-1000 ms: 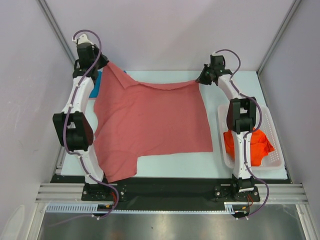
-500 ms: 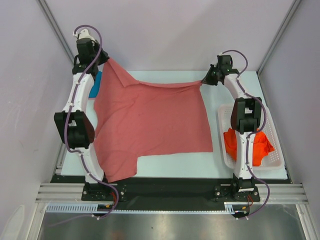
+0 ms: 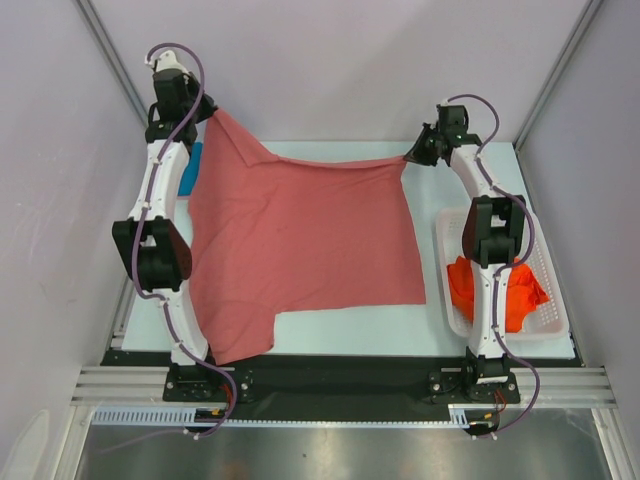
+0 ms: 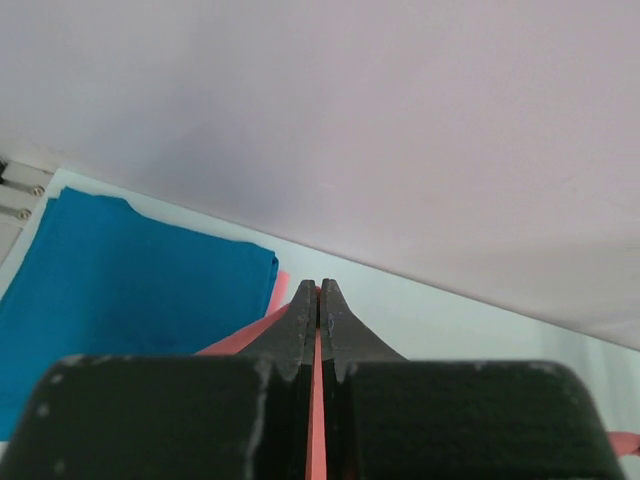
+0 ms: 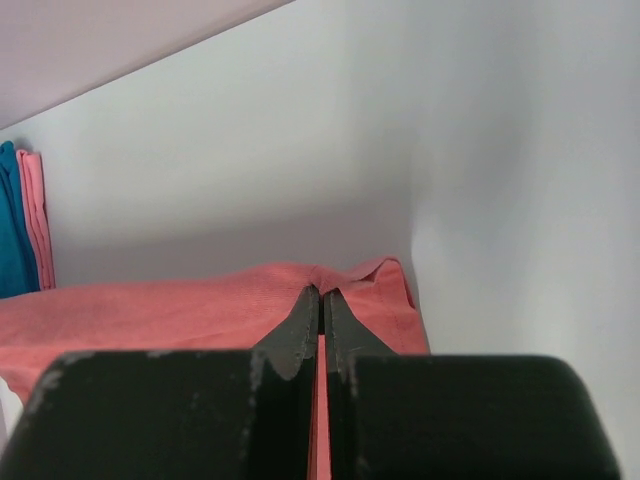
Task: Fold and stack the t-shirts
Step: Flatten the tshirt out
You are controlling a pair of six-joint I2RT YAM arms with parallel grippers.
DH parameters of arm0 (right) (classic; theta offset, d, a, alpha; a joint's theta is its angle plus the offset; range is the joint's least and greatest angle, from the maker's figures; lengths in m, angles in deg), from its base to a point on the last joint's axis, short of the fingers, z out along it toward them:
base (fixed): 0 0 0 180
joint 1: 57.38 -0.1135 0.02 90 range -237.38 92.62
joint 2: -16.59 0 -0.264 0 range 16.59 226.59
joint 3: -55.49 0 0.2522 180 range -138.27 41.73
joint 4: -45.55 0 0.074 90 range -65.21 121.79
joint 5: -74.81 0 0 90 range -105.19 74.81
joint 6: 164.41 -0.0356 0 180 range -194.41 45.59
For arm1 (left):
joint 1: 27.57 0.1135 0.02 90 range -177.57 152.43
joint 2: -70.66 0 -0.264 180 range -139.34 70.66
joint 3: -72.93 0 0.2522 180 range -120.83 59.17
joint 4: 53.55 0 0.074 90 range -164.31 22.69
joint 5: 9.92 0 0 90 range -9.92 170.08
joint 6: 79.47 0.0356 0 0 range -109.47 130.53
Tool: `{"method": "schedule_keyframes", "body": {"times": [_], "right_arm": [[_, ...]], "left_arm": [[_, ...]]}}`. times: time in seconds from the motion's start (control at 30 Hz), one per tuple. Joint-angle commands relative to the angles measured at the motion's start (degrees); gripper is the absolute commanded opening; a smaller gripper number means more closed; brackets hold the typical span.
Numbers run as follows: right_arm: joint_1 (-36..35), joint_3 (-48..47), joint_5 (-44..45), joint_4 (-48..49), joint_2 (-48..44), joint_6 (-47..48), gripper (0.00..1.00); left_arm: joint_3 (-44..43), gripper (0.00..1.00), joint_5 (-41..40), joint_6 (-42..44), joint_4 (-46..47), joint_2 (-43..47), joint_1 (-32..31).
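- Upper left of the top view: the teal shirt [image 3: 195,168] shows only as a strip; the left arm [image 3: 160,190] and the red shirt [image 3: 300,240] cover the rest.
- Lower right: the right arm [image 3: 487,270] hides part of the orange shirts [image 3: 525,285] in the basket [image 3: 555,310].
- Left wrist view, centre: the pink shirt [image 4: 279,290] is a mere sliver under the teal one.
- Right wrist view: the left edge cuts off the red, teal and pink shirts.

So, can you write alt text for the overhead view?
The left gripper and right gripper each pinch a far corner of a salmon-red t-shirt spread over the table. Orange-red shirts lie in a white basket on the right.
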Motion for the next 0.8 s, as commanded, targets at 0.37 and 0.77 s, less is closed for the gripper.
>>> {"method": "schedule_keyframes", "body": {"times": [0.37, 0.77], "right_arm": [[1.27, -4.03, -0.95, 1.72, -0.10, -0.25, 0.00], [0.91, -4.03, -1.39, -0.12, -0.36, -0.26, 0.00]], "left_arm": [[-10.92, 0.00, -3.81, 4.94, 2.13, -4.74, -0.37], [-10.48, 0.00, -5.48, 5.73, -1.03, -3.77, -0.37]]}}
